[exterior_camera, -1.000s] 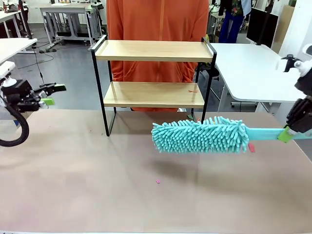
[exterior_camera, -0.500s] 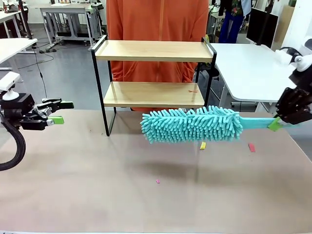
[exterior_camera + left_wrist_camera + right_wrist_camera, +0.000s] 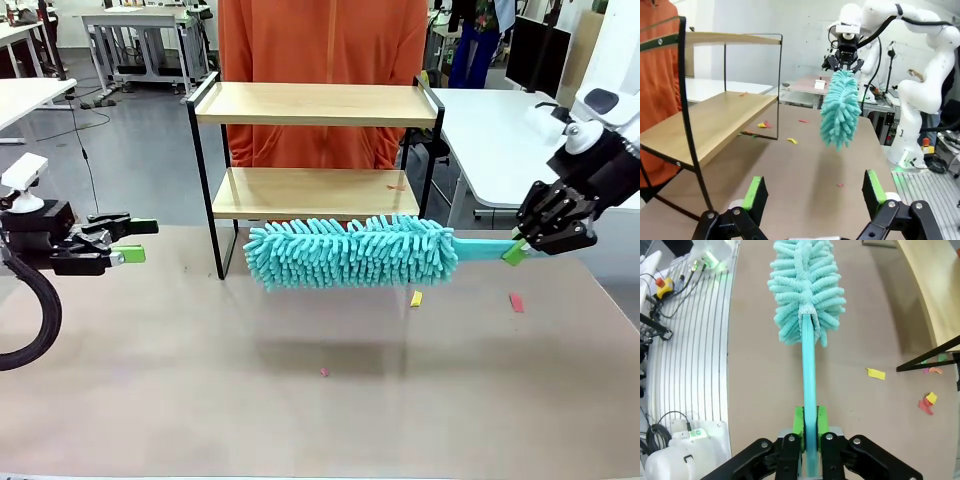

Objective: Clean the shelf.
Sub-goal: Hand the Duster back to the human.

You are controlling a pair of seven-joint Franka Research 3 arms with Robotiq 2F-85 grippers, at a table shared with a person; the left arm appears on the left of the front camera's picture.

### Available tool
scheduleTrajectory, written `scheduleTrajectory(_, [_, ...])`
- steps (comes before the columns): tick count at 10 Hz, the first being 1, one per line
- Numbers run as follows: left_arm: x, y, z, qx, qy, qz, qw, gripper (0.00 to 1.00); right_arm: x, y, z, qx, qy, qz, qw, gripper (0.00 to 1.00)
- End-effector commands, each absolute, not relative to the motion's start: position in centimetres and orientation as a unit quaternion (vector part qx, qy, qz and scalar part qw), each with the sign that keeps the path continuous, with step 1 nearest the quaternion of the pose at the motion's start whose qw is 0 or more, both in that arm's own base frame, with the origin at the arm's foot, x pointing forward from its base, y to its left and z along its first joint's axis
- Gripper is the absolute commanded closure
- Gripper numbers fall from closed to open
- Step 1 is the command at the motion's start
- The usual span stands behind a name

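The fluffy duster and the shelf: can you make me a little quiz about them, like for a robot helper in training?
1. True or false: the right claw is shut on the handle of the duster.
2. Where is the duster's fluffy head? A) lying on the top board B) in the air in front of the shelf C) flat on the table
3. Fill in: the left claw is ____ and holds nothing.

Key: 1 true; 2 B; 3 open.
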State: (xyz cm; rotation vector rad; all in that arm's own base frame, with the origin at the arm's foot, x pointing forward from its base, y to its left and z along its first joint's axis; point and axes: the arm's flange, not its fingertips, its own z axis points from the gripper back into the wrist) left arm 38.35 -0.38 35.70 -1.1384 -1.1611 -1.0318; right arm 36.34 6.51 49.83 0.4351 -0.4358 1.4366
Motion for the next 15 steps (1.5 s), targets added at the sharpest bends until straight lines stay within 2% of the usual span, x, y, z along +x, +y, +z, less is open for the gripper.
scheduleTrajectory(1, [38.9, -1.0, 35.8, -0.503, -0.467, -0.408, 0.602, 0.0, 37.2, 5.5, 51.0, 0.199, -0.225, 0.644, 0.704, 0.87])
scheduleTrajectory(2, [38.3, -0.4, 35.7, -0.485, -0.495, -0.44, 0.571, 0.0, 36.3, 6.5, 49.8, 0.196, -0.196, 0.647, 0.71, 0.87])
scheduleTrajectory(6, [38.5, -0.5, 35.6, -0.491, -0.486, -0.433, 0.58, 0.0, 36.3, 6.5, 49.8, 0.196, -0.196, 0.647, 0.71, 0.87])
scheduleTrajectory(10, [39.3, -8.6, 34.3, -0.507, -0.46, -0.499, 0.532, 0.0, 36.3, 6.5, 49.8, 0.196, -0.196, 0.647, 0.71, 0.87])
scheduleTrajectory(15, [41.1, -12.2, 32.2, -0.503, -0.501, -0.5, 0.496, 0.0, 36.3, 6.5, 49.8, 0.196, -0.196, 0.647, 0.71, 0.87])
